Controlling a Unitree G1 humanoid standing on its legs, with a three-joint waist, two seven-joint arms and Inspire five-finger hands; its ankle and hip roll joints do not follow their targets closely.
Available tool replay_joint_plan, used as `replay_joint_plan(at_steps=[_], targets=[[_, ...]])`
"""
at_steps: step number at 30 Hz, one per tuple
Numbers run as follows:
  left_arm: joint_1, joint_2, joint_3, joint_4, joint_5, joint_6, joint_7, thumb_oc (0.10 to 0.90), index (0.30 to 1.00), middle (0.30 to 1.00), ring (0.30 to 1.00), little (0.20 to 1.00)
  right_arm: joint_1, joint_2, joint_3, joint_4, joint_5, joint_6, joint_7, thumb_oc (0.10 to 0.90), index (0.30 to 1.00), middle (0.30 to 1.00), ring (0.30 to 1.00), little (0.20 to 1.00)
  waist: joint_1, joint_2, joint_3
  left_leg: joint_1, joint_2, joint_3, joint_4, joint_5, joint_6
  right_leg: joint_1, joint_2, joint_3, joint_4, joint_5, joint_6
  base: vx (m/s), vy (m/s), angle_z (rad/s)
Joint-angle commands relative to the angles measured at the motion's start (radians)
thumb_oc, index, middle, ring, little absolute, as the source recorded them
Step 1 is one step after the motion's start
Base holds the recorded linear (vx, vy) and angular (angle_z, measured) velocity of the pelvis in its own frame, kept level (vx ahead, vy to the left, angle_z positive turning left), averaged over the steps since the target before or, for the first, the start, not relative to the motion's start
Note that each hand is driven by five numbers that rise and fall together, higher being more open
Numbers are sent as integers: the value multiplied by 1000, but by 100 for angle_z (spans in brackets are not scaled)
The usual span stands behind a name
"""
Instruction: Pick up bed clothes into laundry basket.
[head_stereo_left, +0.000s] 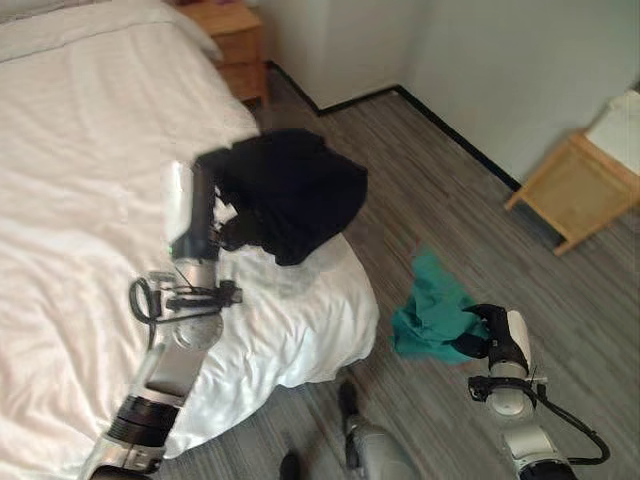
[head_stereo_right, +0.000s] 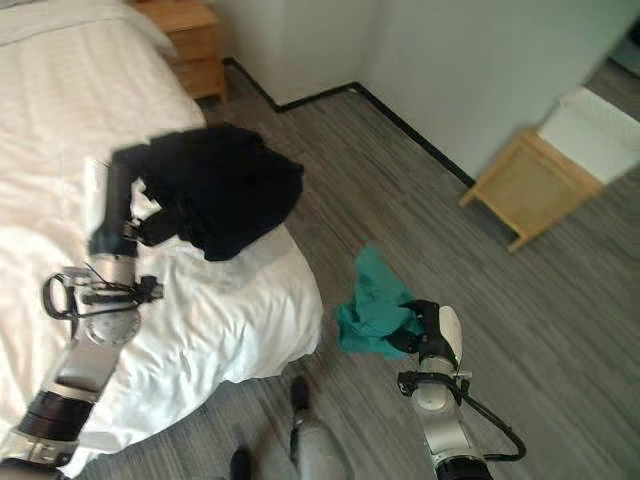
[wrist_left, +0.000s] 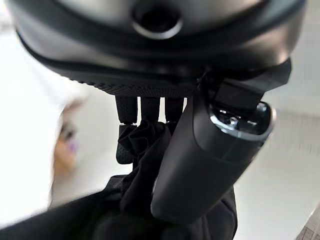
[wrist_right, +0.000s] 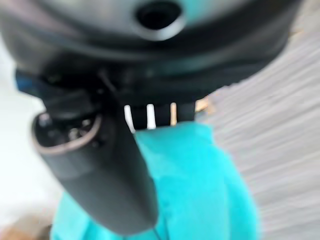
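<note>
A black garment (head_stereo_left: 295, 190) hangs in a bunch above the near corner of the white bed (head_stereo_left: 80, 200). My left hand (head_stereo_left: 207, 200) is raised over the bed and shut on it. In the left wrist view the black cloth (wrist_left: 145, 145) is pinched between the thumb (wrist_left: 200, 160) and the fingers. A teal garment (head_stereo_left: 425, 305) dangles above the floor beside the bed's corner. My right hand (head_stereo_left: 490, 335) is shut on its edge. The right wrist view shows the teal cloth (wrist_right: 200, 185) under the thumb.
A wooden nightstand (head_stereo_left: 235, 45) stands by the head of the bed. A low wooden stand (head_stereo_left: 575, 190) with a white basket sits at the far right by the wall. Grey plank floor (head_stereo_left: 430, 180) stretches between the bed and the stand.
</note>
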Motion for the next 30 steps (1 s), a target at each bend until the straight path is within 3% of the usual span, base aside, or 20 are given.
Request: replay_joint_plan(at_steps=[1, 5, 6, 9, 10, 11, 13, 14, 15, 16, 17, 19, 20, 21, 22, 25, 26, 28, 30], targets=[[-65, 25, 27, -122, 40, -79, 41, 400, 300, 300, 300, 300, -35, -58, 16, -124, -96, -42, -62, 400, 300, 300, 300, 300, 37, 23, -82, -47, 46, -49, -69, -11, -58, 188, -102, 37, -34, -29, 36, -293, -12, -80], [-160, 39, -25, -61, 95, -21, 105, 400, 300, 300, 300, 300, -80, -58, 68, -199, -139, -49, -53, 400, 300, 300, 300, 300, 93, 19, -137, -109, 69, 97, -56, 30, -61, 348, -231, -72, -40, 15, 72, -326, -63, -82], [-163, 39, -26, -59, 95, -22, 107, 400, 300, 300, 300, 300, -80, -57, 66, -201, -139, -48, -52, 400, 300, 300, 300, 300, 98, 19, -136, -110, 70, 101, -58, 36, -61, 348, -229, -70, -50, 24, 71, -169, -58, -115], [-174, 43, -17, -32, 91, -7, 117, 400, 300, 300, 300, 300, -135, -97, 89, -276, -180, -63, -43, 400, 300, 300, 300, 300, 139, 3, -164, -142, 98, 220, -44, 57, -79, 427, -267, -208, -139, 40, 103, -207, -96, -136], [-166, 39, -17, -33, 91, -9, 108, 400, 300, 300, 300, 300, -155, -101, 95, -294, -189, -62, -40, 400, 300, 300, 300, 300, 149, -2, -169, -141, 103, 241, -41, 57, -83, 432, -249, -238, -179, 28, 106, -191, -216, -122], [-136, 34, -4, -46, 91, -24, 93, 400, 300, 300, 300, 300, -185, -113, 94, -327, -184, -77, -42, 400, 300, 300, 300, 300, 158, -12, -171, -154, 130, 275, -3, 64, -98, 445, -198, -255, -265, -41, 102, -123, -188, -104], [-110, 18, 0, -56, 77, -35, 84, 400, 300, 300, 300, 300, -194, -114, 97, -348, -179, -84, -44, 400, 300, 300, 300, 300, 155, -16, -161, -175, 164, 282, 53, 65, -117, 443, -160, -233, -301, -50, 84, -87, -263, -107], [-92, 3, 8, -64, 57, -42, 76, 400, 300, 300, 300, 300, -206, -126, 100, -365, -177, -90, -44, 400, 300, 300, 300, 300, 154, -20, -150, -205, 196, 281, 137, 63, -129, 444, -131, -216, -328, -69, 70, -83, -275, -116], [-79, -7, 10, -73, 43, -51, 77, 400, 300, 300, 300, 300, -222, -130, 115, -380, -175, -96, -44, 400, 300, 300, 300, 300, 157, -19, -127, -238, 225, 253, 220, 71, -140, 444, -109, -186, -339, -86, 47, -140, -250, -131], [-77, -24, 4, -70, 24, -54, 90, 400, 300, 300, 300, 300, -252, -134, 139, -386, -173, -102, -52, 400, 300, 300, 300, 300, 175, -1, -96, -297, 267, 167, 318, 161, -183, 441, -65, -155, -355, -97, 17, -158, -186, -132], [-75, -39, 0, -69, 3, -64, 87, 400, 300, 300, 300, 300, -250, -137, 149, -390, -172, -107, -54, 400, 300, 300, 300, 300, 184, 0, -78, -326, 270, 94, 351, 185, -203, 445, -52, -136, -364, -103, 5, -154, -175, -141], [-58, -60, -14, -78, -27, -65, 87, 400, 300, 300, 300, 300, -237, -131, 163, -407, -171, -113, -48, 400, 300, 300, 300, 300, 178, 4, -68, -327, 230, -18, 345, 153, -201, 440, -38, -96, -379, -97, -1, -41, -115, -109], [-43, -73, -20, -79, -43, -67, 85, 400, 300, 300, 300, 300, -227, -128, 169, -415, -166, -120, -47, 400, 300, 300, 300, 300, 181, 5, -63, -318, 182, -80, 348, 107, -195, 440, -33, -60, -376, -100, -4, 67, -123, -109], [-21, -95, -38, -85, -80, -74, 78, 400, 300, 300, 300, 300, -216, -123, 183, -432, -165, -131, -37, 400, 300, 300, 300, 300, 182, 12, -67, -287, 99, -163, 280, 37, -179, 431, -23, -7, -383, -95, -7, 137, -100, -104], [-11, -102, -50, -88, -87, -74, 71, 400, 300, 300, 300, 300, -212, -121, 189, -437, -160, -135, -33, 400, 300, 300, 300, 300, 180, 19, -71, -271, 76, -179, 243, 14, -170, 434, -19, 5, -388, -99, -8, 166, -62, -119], [-11, -121, -93, -75, -107, -65, 57, 400, 300, 300, 300, 300, -221, -128, 210, -437, -146, -133, -30, 400, 300, 300, 300, 300, 165, 47, -80, -251, 20, -166, 131, 29, -136, 440, -9, 13, -396, -111, -9, 190, 50, -83], [3, -111, -64, -89, -121, -76, 56, 400, 300, 300, 300, 300, -149, -282, 43, -540, -10, -186, 18, 400, 300, 300, 300, 300, 144, 49, -79, -295, 2, -137, 110, 69, -135, 442, -1, 28, -397, -126, -5, 240, 90, -21], [-27, -131, -70, -57, -147, -58, 58, 400, 300, 300, 300, 300, -149, -250, 105, -486, -31, -154, 1, 400, 300, 300, 300, 300, 150, 53, -66, -383, -18, -80, 81, 125, -132, 470, 18, 73, -398, -160, -13, 317, 45, -31], [-28, -138, -75, -56, -139, -50, 48, 400, 300, 300, 300, 300, -127, -214, 126, -484, -74, -161, -1, 400, 300, 300, 300, 300, 168, 58, -48, -465, -3, -27, 47, 157, -138, 514, 27, 100, -411, -194, -11, 362, 40, -82]])
